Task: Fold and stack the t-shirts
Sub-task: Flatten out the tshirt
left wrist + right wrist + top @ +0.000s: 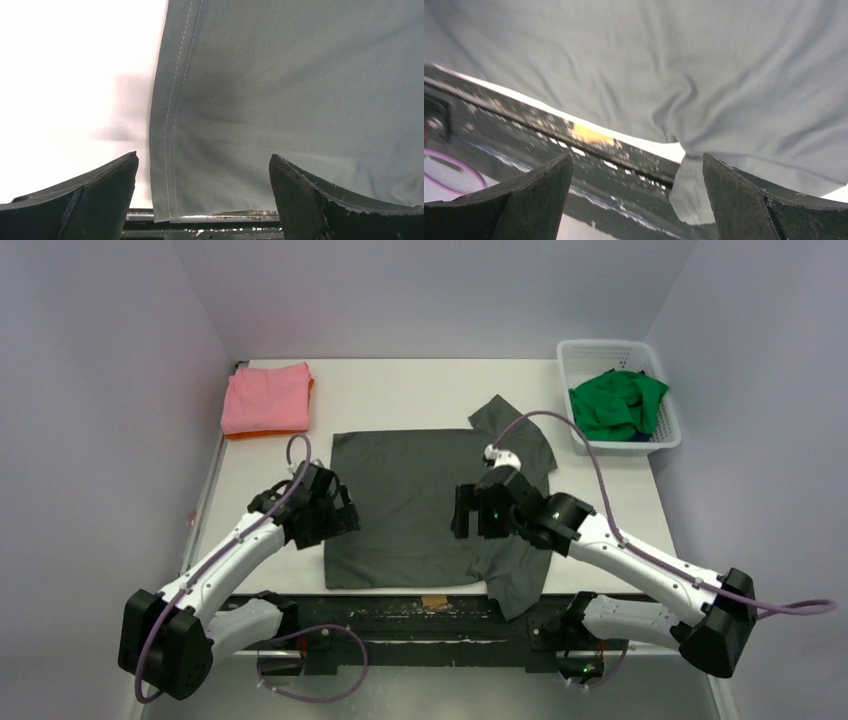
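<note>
A dark grey t-shirt lies spread on the table's middle, one sleeve hanging over the near edge. It fills much of the left wrist view and the right wrist view. My left gripper is open above its left hem. My right gripper is open and empty above its right part. A folded pink t-shirt lies at the back left on an orange t-shirt, of which only an edge shows. A bright green t-shirt lies crumpled in a basket.
The white lattice basket stands at the back right. A small tan tape patch marks the near table edge, also seen in the right wrist view. Grey walls close in the table on three sides.
</note>
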Robot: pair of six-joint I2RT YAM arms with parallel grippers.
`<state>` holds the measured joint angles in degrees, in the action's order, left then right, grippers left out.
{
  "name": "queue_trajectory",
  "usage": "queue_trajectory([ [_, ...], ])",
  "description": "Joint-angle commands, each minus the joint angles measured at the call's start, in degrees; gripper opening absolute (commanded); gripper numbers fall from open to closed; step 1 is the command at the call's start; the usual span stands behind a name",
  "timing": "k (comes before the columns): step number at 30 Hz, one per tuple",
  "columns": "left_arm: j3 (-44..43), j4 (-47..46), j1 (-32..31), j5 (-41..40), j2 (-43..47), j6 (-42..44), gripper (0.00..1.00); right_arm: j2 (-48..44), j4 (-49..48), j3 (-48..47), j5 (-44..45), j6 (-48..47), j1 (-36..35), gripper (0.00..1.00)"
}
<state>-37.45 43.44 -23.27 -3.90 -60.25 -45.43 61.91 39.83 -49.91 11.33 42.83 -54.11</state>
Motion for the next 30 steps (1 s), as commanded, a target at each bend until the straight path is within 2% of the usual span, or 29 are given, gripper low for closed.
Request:
queue_trajectory([
  [1,-10.9,-3.5,0.3,-1.9,-2.4,1.6,1.0,3.4,-7.9,-8.3,3.6,-8.0,13.2,0.99],
  [4,-15.7,-5.8,0.4,-1.6,-7.0,3.1,1.0,11.1,-11.1,-16.4,3.0,-13.8,22.7,0.99],
  [7,-18.0,-8.0,0.8,-0.3,-12.0,4.3,1.0,21.2,-13.3,-25.6,6.0,-20.8,28.2,0.96],
  [9,-18.7,-9.8,1.3,0.2,-14.9,4.7,1.0,29.5,-13.1,-33.0,4.7,-23.0,32.3,0.94],
  [12,-20.3,-10.9,1.9,0.8,-19.2,5.6,1.0,44.0,-9.2,-47.5,0.0,-24.3,38.0,0.81],
  [15,-22.2,-11.3,2.9,0.6,-23.3,6.4,1.0,58.2,-4.0,-63.3,-3.7,-27.6,40.5,0.69],
  [19,-23.6,-12.1,4.5,1.4,-27.0,7.0,1.0,71.3,-1.4,-77.6,-5.1,-32.8,42.1,0.64],
  [23,-23.8,-13.5,5.5,2.3,-29.8,7.4,1.0,78.7,-2.6,-82.2,-7.1,-36.2,43.2,0.58],
  [26,-24.2,-14.0,5.8,3.6,-32.0,7.3,1.0,81.4,-2.8,-82.0,-10.8,-38.6,43.4,0.57],
  [30,-23.6,-14.8,5.8,6.2,-34.0,6.9,1.0,84.4,-2.7,-81.8,-9.2,-40.9,43.4,0.51],
])
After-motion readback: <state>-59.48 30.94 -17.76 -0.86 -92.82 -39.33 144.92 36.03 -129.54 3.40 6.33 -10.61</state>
